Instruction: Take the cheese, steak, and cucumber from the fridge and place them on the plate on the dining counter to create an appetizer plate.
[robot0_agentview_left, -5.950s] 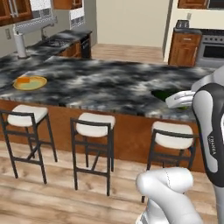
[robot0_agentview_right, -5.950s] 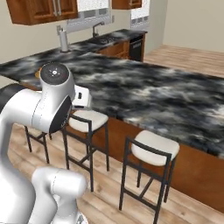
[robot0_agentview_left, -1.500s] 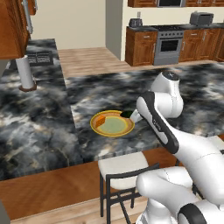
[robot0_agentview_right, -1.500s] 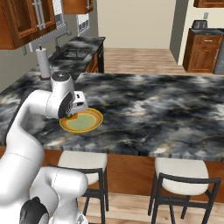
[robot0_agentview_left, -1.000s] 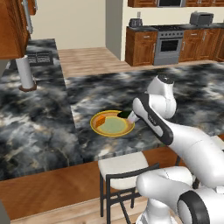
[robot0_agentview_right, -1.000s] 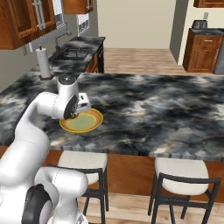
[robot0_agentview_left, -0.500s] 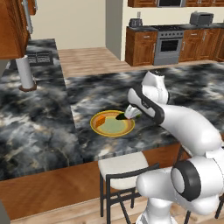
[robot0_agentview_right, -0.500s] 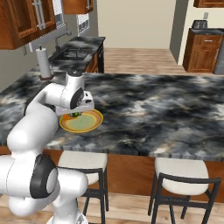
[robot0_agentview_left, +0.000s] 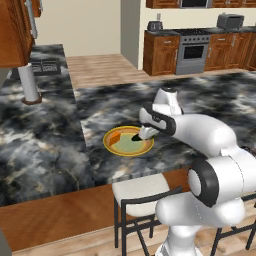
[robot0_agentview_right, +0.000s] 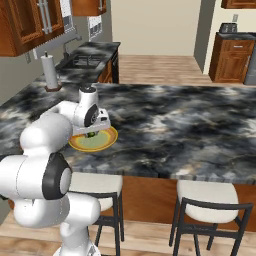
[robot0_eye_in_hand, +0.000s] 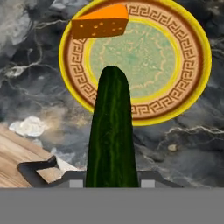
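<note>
My gripper (robot0_agentview_left: 138, 136) is shut on the dark green cucumber (robot0_eye_in_hand: 111, 135), which it holds just over the near rim of the yellow-rimmed plate (robot0_eye_in_hand: 192, 87). The orange cheese (robot0_eye_in_hand: 99, 22) lies on the plate's far rim. In the left base view the plate (robot0_agentview_left: 120, 148) sits on the marbled dining counter (robot0_agentview_left: 50, 145) with the cheese (robot0_agentview_left: 116, 135) on its left side. In the right base view the gripper (robot0_agentview_right: 92, 131) hovers low over the plate (robot0_agentview_right: 102, 142) with the cucumber (robot0_agentview_right: 91, 134) under it. The steak and the fridge are out of view.
A paper towel holder (robot0_agentview_left: 29, 85) stands on the counter at the far left. Stools (robot0_agentview_left: 140, 187) line the counter's near edge, one right below the plate. A sink (robot0_agentview_right: 85, 61) lies beyond, and a stove (robot0_agentview_left: 192, 50) stands at the far wall.
The base drove along the counter to the plate earlier. Over the last second the arm has reached forward and down, bringing the cucumber over the plate's rim.
</note>
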